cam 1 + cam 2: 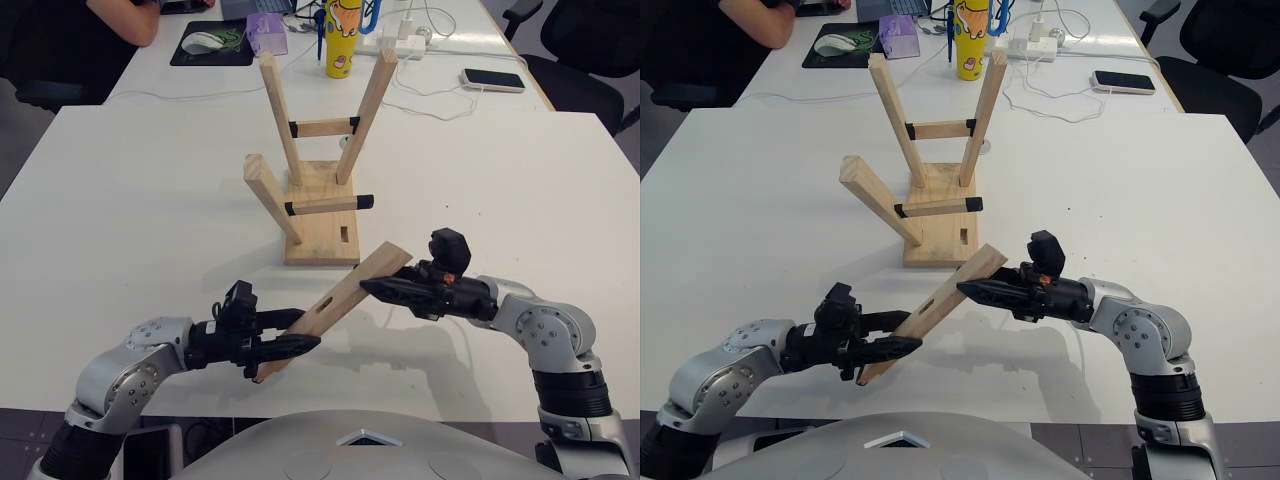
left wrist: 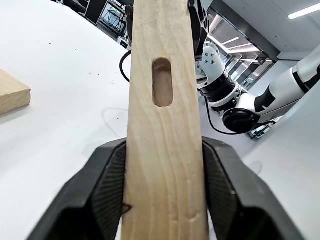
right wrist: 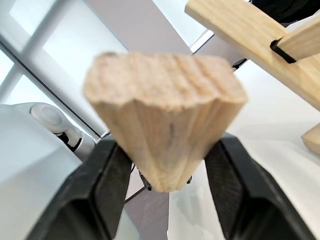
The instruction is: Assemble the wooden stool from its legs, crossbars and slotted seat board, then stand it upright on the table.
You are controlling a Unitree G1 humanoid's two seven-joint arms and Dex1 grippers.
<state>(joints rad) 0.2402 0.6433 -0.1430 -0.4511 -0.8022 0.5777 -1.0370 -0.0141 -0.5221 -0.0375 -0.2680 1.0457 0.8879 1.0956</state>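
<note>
Wooden loose leg (image 1: pixel 338 300) is held tilted above the tabletop (image 1: pixel 150 230), our left fingers (image 2: pixel 110 190) clamped on its lower end and right fingers (image 3: pixel 240 185) on its upper, which we judge readies it for the free slot (image 1: pixel 343 234) in the upturned seat board (image 1: pixel 320 250).

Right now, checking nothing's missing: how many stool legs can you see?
4. Two legs stand on the seat board, joined by a crossbar; a third leg leans leftward from it; the fourth leg is held between left pincer and right pincer.
</note>
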